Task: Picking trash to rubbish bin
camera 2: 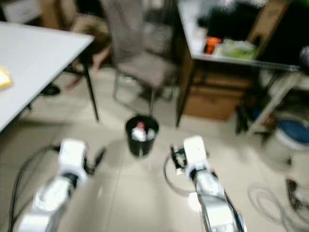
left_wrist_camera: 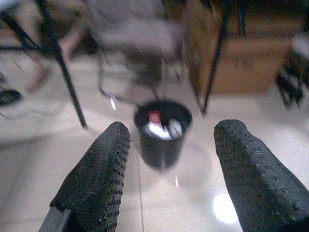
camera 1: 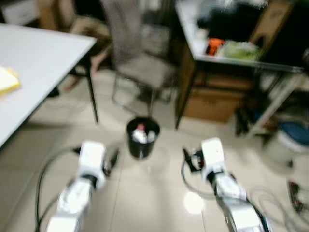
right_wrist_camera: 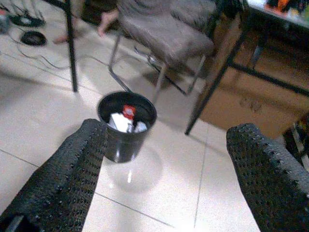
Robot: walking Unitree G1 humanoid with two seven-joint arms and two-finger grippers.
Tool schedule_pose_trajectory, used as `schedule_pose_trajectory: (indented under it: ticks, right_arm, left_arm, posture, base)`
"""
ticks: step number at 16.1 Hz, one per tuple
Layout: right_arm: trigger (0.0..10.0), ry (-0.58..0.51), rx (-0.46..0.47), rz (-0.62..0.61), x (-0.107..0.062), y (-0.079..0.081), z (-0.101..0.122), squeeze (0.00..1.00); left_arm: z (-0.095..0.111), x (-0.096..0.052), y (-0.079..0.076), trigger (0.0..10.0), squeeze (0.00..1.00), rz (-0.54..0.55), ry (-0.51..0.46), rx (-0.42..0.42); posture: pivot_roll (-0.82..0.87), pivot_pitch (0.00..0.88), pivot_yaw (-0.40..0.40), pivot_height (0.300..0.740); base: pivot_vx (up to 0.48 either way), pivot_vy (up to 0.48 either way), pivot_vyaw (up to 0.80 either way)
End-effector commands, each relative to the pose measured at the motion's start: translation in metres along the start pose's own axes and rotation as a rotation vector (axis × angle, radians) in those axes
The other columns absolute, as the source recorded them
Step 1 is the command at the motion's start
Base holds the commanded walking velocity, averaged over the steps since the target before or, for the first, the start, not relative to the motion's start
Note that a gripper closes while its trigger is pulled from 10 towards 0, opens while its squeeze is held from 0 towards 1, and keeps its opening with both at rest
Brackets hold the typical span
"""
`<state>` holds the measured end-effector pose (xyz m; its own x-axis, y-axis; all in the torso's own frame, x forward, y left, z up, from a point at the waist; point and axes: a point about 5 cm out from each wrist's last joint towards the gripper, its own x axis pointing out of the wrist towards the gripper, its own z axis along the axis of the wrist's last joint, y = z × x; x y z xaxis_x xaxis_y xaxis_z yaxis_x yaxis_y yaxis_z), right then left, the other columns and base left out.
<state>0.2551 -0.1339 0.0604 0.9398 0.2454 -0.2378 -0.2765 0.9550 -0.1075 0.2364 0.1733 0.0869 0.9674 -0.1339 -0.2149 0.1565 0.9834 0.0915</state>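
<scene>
Silver arms raised forward, fingers (right_wrist_camera: 67, 179) spread (empty), black bin (camera 1: 143, 137) between

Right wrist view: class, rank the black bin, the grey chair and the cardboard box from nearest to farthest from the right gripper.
From the right gripper:
1. Black bin, on the floor just ahead, trash inside.
2. Grey chair, behind the bin.
3. Cardboard box, under the far table; close to the chair's rank.

Home workroom: tables (camera 1: 38, 63), chair (camera 1: 140, 63), cartons (camera 1: 212, 101)

A grey chair (camera 1: 140, 63) stands between a white table (camera 1: 38, 63) and a cluttered desk (camera 1: 227, 53).
</scene>
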Motion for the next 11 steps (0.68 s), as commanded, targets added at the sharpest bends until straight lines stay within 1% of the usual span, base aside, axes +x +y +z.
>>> schedule_pose_trajectory:
  ticks: [1, 2, 3, 5, 8, 10, 11]
  right_arm:
    - [10.0, -0.064, -0.008, 0.042, 0.003, 0.003, 0.014, 0.00]
    - [10.0, -0.083, -0.025, 0.062, 0.004, 0.006, 0.018, 0.00]
    - [10.0, -0.109, -0.012, 0.081, 0.005, 0.009, 0.025, 0.00]
    - [10.0, -0.140, -0.002, 0.106, 0.006, 0.011, 0.032, 0.00]
    - [10.0, -0.148, -0.008, 0.110, 0.006, 0.010, 0.032, 0.00]
    - [10.0, -0.168, -0.008, 0.101, 0.006, 0.008, 0.037, 0.00]
    - [10.0, -0.189, -0.009, 0.103, 0.007, 0.007, 0.043, 0.00]
  left_arm:
    - [0.010, -0.002, 0.000, 10.0, 0.00, 0.033, -0.059, 0.016]
    - [0.016, -0.002, 0.000, 10.0, 0.00, 0.045, -0.081, 0.019]
    - [0.022, -0.002, -0.001, 10.0, 0.00, 0.046, -0.107, 0.033]
    - [0.027, -0.001, -0.001, 10.0, 0.00, 0.049, -0.122, 0.035]
    - [0.032, 0.000, 0.003, 10.0, 0.00, 0.056, -0.147, 0.068]
    - [0.039, 0.001, 0.008, 10.0, 0.00, 0.073, -0.164, 0.069]
    - [0.046, 0.003, 0.010, 10.0, 0.00, 0.079, -0.181, 0.068]
  posture:
    - [0.05, 0.000, -0.077, 0.740]
    - [0.06, 0.000, -0.079, 0.740]
    - [0.06, 0.000, -0.079, 0.740]
    - [0.06, 0.000, -0.085, 0.740]
    - [0.06, 0.000, -0.091, 0.740]
    - [0.07, 0.000, -0.087, 0.740]
    - [0.07, 0.000, -0.085, 0.740]
  base:
    - [0.000, 0.000, 0.80]
    - [0.000, 0.000, 0.80]
    - [0.000, 0.000, 0.80]
    - [0.000, 0.000, 0.80]
    - [0.000, 0.000, 0.80]
    - [0.247, 0.000, 0.80]
    - [0.292, 0.000, 0.80]
